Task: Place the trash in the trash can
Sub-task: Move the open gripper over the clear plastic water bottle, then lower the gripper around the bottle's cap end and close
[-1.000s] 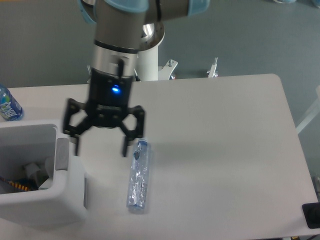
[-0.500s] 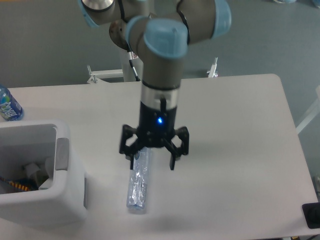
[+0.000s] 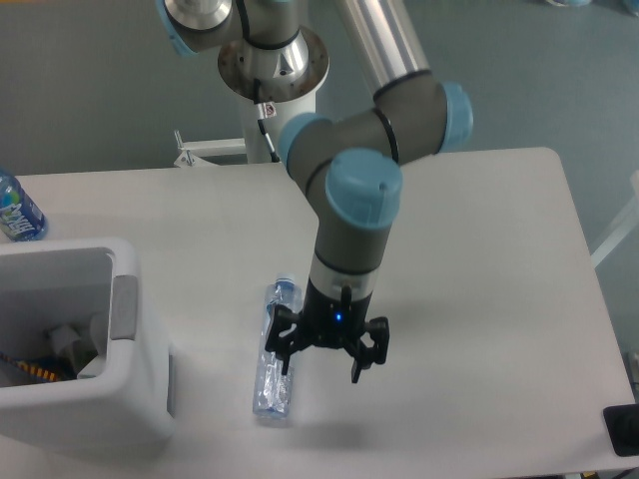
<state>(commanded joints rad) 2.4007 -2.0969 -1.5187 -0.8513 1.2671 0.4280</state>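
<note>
The bin (image 3: 70,339) is cut off at the left edge, so only part of its inside shows: a few pale scraps and something dark and orange, too small to identify. The flattened bottle (image 3: 276,349) lies on the table (image 3: 479,249) just right of the bin, its long axis running near to far, cap end away from the camera. The gripper (image 3: 321,365) hangs spread wide and empty, its left finger over the bottle's right edge. A water bottle (image 3: 15,208) stands at the far left.

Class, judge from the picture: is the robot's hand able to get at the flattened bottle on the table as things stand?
Probably yes. The hand is open, well above the table, with one finger beside the flattened bottle. Nothing lies on or across the bottle, though the hand sits slightly off to its side.
</note>
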